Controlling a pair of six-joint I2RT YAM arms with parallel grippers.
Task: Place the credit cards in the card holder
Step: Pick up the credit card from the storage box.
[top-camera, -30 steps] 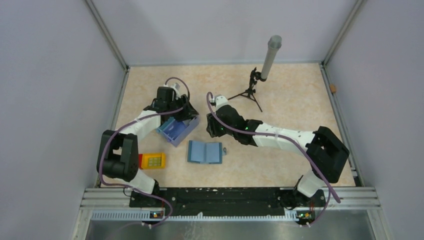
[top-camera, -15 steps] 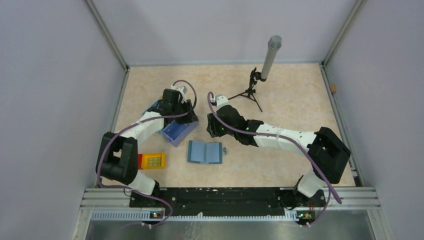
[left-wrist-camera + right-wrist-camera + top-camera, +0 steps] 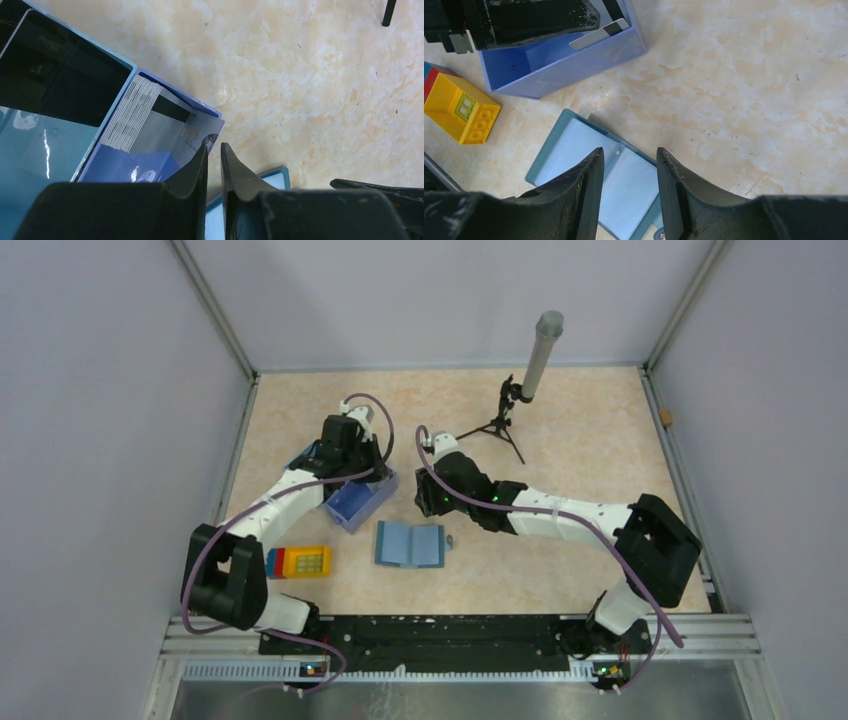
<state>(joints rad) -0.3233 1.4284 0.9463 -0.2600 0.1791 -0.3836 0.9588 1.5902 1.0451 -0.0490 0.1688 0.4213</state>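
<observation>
Over the blue box [image 3: 350, 510] the left tool [image 3: 215, 144] is nearly closed at one corner of a silvery credit card [image 3: 162, 136], hold uncertain, so a corner pinch might let it slip before reaching the open card holder [image 3: 409, 544] beside the box, where the right tool [image 3: 626, 152] hangs half open and empty.

Glossy blue plastic box [image 3: 574, 65], smooth marbled tabletop [image 3: 749, 75], shiny clear-sleeved card holder [image 3: 574, 145], scuffed matt black jaws

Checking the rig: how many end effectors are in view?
2. Left end effector at the cards in the blue box; right end effector near the open holder.
</observation>
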